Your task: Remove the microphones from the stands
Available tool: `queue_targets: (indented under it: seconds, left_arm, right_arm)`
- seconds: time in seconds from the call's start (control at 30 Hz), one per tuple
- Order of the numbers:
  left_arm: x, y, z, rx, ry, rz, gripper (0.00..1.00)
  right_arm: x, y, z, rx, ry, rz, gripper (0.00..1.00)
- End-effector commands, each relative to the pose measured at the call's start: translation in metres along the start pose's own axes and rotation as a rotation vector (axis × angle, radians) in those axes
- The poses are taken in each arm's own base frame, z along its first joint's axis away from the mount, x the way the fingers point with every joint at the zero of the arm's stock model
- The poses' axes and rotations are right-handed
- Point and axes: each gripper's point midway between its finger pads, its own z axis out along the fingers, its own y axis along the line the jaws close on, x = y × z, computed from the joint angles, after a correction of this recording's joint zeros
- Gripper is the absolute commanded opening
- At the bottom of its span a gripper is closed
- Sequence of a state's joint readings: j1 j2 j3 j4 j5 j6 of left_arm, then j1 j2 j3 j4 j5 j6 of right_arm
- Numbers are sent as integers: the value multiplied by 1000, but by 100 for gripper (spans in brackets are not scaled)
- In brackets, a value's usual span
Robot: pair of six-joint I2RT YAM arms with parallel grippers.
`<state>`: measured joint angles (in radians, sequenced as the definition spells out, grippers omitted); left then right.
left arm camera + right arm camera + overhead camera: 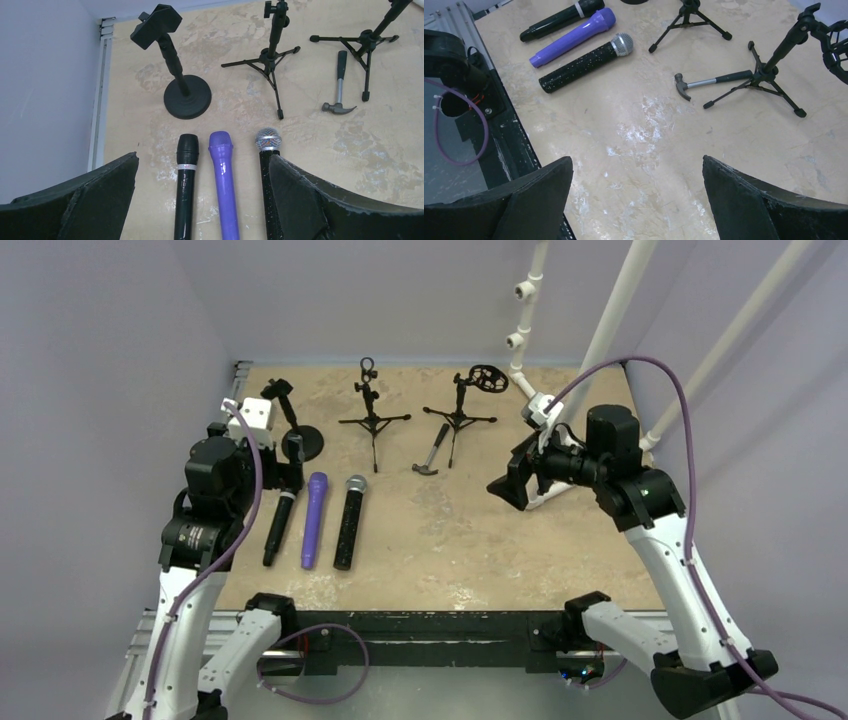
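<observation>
Three microphones lie side by side on the table: a black one [279, 528], a purple one [314, 519] and a speckled black one with a silver grille [349, 522]. The round-base stand [300, 440] with its clip [156, 25] holds nothing. The two tripod stands [372, 405] [465, 405] also hold nothing. My left gripper [290, 462] is open above the microphones' heads; in the left wrist view [202, 200] the black [185, 185] and purple [224, 185] microphones lie between its fingers. My right gripper [510, 485] is open and empty over bare table [636, 200].
A small hammer [432, 452] lies between the tripod stands. The right tripod carries a round shock mount [488, 378]. White pipes [620, 310] rise at the back right. A black frame edge [499, 130] runs along the table's near side.
</observation>
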<state>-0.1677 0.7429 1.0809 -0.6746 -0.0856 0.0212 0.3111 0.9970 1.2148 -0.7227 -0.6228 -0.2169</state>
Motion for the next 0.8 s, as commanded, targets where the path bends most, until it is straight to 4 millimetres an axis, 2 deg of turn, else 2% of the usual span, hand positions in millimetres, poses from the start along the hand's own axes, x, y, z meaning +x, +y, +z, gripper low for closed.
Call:
queue_targets:
  seconds: [0.0, 0.07, 0.13, 0.33, 0.57, 0.77]
  left_arm:
    - [-10, 3, -6, 2, -39, -78, 100]
    - [-11, 7, -8, -12, -47, -98, 100]
    - [-11, 13, -9, -34, -49, -109, 100]
    - [-11, 22, -17, -74, -69, -90, 100]
    - [-9, 27, -21, -96, -86, -70, 100]
    - [-10, 31, -23, -115, -104, -73, 100]
  right_arm:
    - [-13, 11, -20, 6, -46, -35, 99]
    - [-19, 5, -26, 70, -64, -20, 99]
    - [-25, -11, -35, 182, -84, -1, 99]
    - [-36, -52, -76, 495, -140, 2, 99]
    - [-29, -67, -113, 665, -140, -39, 99]
    - [-18, -94, -142, 882, -131, -29, 99]
